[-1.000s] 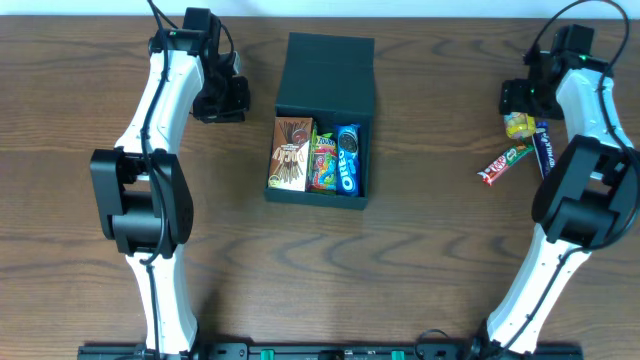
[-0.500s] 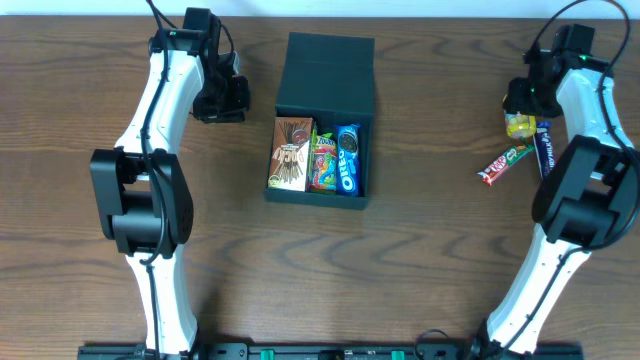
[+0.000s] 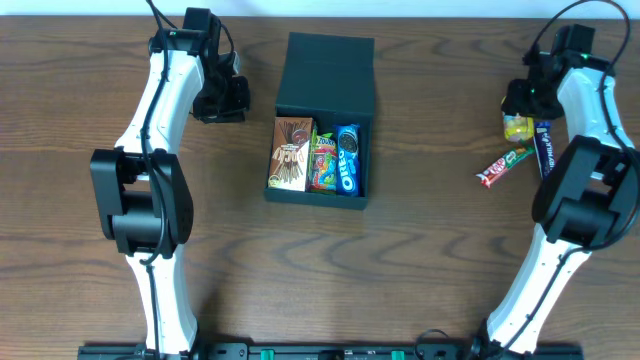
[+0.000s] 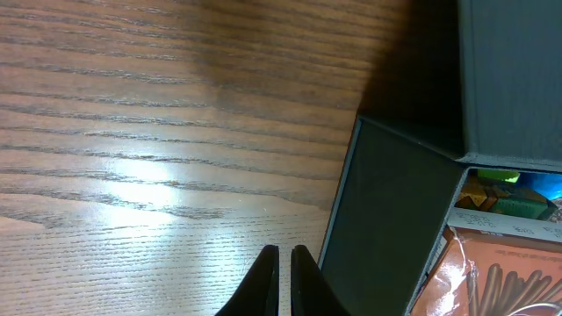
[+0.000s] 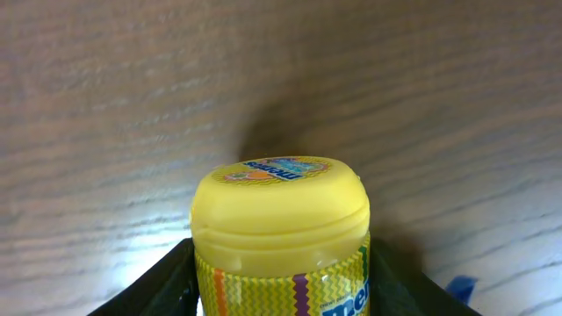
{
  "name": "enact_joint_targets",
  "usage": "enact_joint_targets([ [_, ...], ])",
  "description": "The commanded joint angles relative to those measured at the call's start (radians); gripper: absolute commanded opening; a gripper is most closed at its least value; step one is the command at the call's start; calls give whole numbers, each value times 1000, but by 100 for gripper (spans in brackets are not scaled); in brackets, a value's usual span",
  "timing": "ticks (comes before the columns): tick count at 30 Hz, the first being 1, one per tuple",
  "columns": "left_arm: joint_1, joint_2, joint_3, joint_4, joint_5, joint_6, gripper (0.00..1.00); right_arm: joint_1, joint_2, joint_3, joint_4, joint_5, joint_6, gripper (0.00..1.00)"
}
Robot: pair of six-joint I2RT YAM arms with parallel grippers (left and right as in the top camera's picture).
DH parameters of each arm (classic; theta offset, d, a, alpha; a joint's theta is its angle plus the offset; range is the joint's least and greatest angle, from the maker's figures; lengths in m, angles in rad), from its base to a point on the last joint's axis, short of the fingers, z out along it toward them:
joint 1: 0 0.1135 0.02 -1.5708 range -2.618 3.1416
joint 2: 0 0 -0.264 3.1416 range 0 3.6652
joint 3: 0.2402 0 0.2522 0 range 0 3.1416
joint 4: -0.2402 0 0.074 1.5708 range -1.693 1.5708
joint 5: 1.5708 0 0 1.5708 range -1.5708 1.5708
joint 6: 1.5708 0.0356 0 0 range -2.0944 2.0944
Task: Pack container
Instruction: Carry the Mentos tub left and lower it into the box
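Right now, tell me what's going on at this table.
The robot is packing snacks into an open box. Three packets already lie inside. The right gripper has its fingers closed on a yellow jar well to the right of the box, next to a red bar and a blue bar that are not yet packed. The left gripper is shut and empty, just outside the box's left wall.

My right gripper (image 5: 279, 283) has drawn its jaws in and now clamps the yellow candy jar (image 5: 279, 224), a finger pressed to each side. Seen from overhead, the wrist has slid over the jar near the table's (image 3: 440, 250) right edge.
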Motion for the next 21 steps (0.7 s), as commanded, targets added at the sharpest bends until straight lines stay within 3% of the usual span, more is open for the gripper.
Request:
enact_joint_targets([
  [1,-3,-14,19,-3,3,-4,8,11,-64,48,-19,-42,14,1],
  [12,-3,-14,19,2,3,-4,8,192,-225,100,-143,-85,135,1],
  [21,-3,-14,19,-5,3,-4,7,411,-255,100,-299,-317,298,1],
])
